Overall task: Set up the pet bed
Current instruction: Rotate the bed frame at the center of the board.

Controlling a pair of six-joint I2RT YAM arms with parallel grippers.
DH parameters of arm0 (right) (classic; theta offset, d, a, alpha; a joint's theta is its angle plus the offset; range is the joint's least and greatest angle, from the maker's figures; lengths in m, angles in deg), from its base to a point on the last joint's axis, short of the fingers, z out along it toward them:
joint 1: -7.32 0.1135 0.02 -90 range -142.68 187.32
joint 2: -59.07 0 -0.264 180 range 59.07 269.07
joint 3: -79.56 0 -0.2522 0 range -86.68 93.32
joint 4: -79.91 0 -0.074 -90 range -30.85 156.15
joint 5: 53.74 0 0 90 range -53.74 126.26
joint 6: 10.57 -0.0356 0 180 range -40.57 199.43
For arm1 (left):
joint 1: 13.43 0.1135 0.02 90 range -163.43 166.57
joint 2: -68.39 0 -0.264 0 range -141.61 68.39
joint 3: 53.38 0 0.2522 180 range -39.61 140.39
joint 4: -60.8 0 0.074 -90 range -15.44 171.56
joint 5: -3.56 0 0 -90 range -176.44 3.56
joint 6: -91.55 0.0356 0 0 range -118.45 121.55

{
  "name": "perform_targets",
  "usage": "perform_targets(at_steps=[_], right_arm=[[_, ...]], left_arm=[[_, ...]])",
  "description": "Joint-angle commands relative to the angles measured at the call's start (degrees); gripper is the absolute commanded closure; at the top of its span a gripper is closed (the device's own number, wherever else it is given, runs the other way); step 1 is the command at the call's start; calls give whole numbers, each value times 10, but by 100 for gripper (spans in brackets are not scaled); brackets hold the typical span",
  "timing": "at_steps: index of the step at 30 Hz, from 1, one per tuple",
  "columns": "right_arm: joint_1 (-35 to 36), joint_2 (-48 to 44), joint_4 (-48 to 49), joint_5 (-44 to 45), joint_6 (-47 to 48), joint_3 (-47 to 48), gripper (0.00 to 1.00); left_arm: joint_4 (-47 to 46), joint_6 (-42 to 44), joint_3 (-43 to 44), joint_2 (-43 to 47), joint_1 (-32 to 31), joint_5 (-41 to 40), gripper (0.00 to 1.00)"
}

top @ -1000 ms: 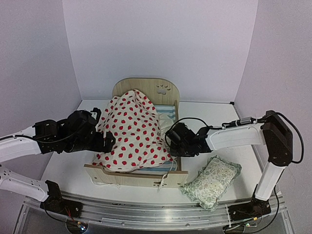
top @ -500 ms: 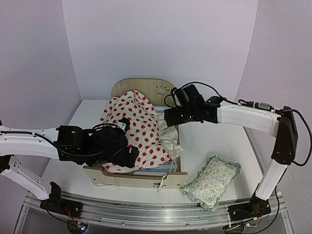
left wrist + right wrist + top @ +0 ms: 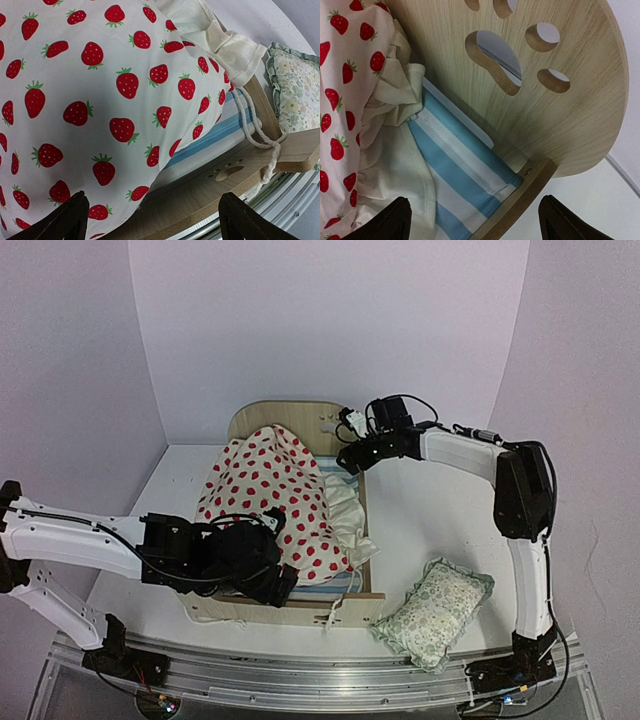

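Evidently the step in hand was spreading the strawberry-print cushion over the pet bed, which stood mid-table with the cushion heaped on it and its striped base bare near the headboard. The next move likely called for pinching a cushion edge and drawing it flat toward that uncovered corner. The left gripper hovered wide open over the cushion's near end by the footboard, holding nothing. The right gripper hung wide open at the headboard's right corner, likewise empty.
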Motion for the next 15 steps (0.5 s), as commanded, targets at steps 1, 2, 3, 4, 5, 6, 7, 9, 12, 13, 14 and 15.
perform_targets(at_steps=[1,2,3,4,5,6,7,9,12,13,14,15], right_arm=[[2,1,55,11,77,27,11],[0,0,64,11,83,26,11],[-2,-1,74,6,88,26,11],[-6,-1,84,-5,91,27,11],[-10,1,90,-20,93,32,11],[-13,4,93,-28,95,40,11],[-15,7,95,-30,100,47,11],[-20,17,104,-27,111,59,11],[-25,34,116,-13,127,80,10],[-27,38,121,-11,131,87,10],[-29,46,124,-16,132,94,10],[-32,57,124,-27,129,110,10]], left_arm=[[-26,1,-20,-6,-3,21,9],[-25,0,-24,-7,-3,21,9],[-25,-1,-28,-8,-3,20,9],[-25,-2,-33,-8,-3,19,9],[-25,-3,-38,-7,-2,19,9],[-26,-4,-41,-6,-3,19,9],[-26,-6,-46,-6,-3,20,9],[-28,-7,-53,-5,-3,23,9],[-32,-2,-59,-8,-3,32,9],[-32,-1,-60,-11,-3,35,9],[-31,0,-59,-14,-2,38,10],[-31,2,-58,-18,-3,41,10]])
